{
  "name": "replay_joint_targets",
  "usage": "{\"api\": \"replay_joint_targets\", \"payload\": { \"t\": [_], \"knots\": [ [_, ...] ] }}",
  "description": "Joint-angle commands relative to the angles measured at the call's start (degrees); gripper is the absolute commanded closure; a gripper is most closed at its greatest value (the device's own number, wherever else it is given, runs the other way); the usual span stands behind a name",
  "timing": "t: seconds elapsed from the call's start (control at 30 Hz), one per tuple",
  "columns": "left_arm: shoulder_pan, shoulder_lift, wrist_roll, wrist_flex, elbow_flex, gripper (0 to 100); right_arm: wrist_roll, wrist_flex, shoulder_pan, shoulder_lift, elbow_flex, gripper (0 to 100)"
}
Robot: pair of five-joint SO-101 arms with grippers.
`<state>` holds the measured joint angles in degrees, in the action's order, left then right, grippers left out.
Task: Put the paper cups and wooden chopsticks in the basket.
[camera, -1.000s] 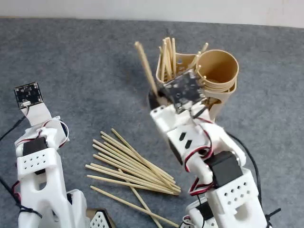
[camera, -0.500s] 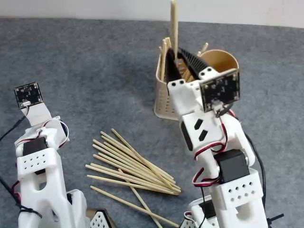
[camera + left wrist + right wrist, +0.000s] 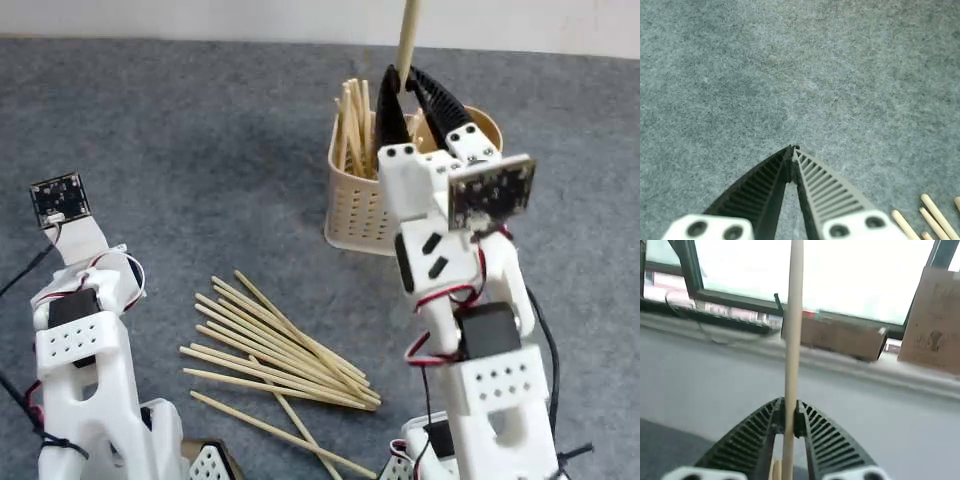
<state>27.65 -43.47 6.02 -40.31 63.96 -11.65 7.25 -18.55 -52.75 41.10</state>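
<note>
My right gripper is shut on a wooden chopstick and holds it upright above the cream perforated basket. In the right wrist view the same chopstick rises straight up between the tips of the right gripper. Inside the basket stand several chopsticks and a tan paper cup, which the arm partly hides. A pile of loose chopsticks lies on the grey carpet between the arms. My left gripper is shut and holds nothing, low over bare carpet, with chopstick ends off to one side.
The left arm stands at the table's left side with its wrist camera board raised. Grey carpet covers the table, with free room left of the basket. A pale wall edge runs along the back.
The right arm swung up from beside the basket, and the chopstick went from tilted to upright above the basket. The left arm has not moved.
</note>
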Motion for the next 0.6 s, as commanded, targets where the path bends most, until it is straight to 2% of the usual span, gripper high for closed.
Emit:
{"api": "replay_joint_targets", "payload": {
  "t": [0.0, 0.33, 0.47, 0.57],
  "knots": [
    [0.6, -1.0, -0.4, 1.0, -0.2, 99, 0.7, -2.8, 0.6, 3.4, 0.8, 99.4],
    [0.6, -1.4, -0.4, 4.5, 1.9, 99, 0.8, -4.7, 0.5, 8.0, 4.6, 98.7],
    [0.6, -1.4, -0.4, 4.5, 1.9, 99, 1.3, -4.5, 0.5, 7.5, 4.6, 91.8],
    [0.6, -1.4, -0.4, 4.5, 1.9, 99, 6.2, -4.4, 0.6, 7.4, 4.4, 88.9]
  ]
}}
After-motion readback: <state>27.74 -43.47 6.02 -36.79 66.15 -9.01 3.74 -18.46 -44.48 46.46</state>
